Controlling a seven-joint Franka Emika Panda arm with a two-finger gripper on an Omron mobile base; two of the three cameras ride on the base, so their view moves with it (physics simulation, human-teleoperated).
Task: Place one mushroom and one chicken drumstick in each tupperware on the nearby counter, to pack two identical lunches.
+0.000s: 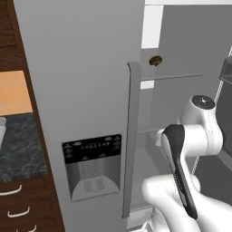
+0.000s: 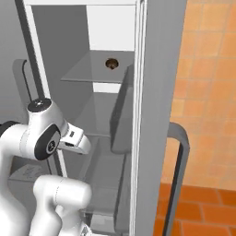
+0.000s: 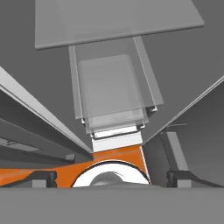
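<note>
While the gripper (image 3: 112, 178) is pointing down with fingers spread and empty, one mushroom (image 2: 111, 63) is sitting on the far fridge shelf (image 2: 83, 73) (well above the hand).

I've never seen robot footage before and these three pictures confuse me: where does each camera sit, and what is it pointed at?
Left base view: behind the arm's left, facing the fridge door with its dispenser; the arm rises at lower right; counter at left.
Right base view: behind the arm's right, looking into the open fridge; the arm at lower left.
Hand view: on the hand, looking along the open gripper at glass shelves.
Shared: both base views show the same mushroom on a shelf.
</note>
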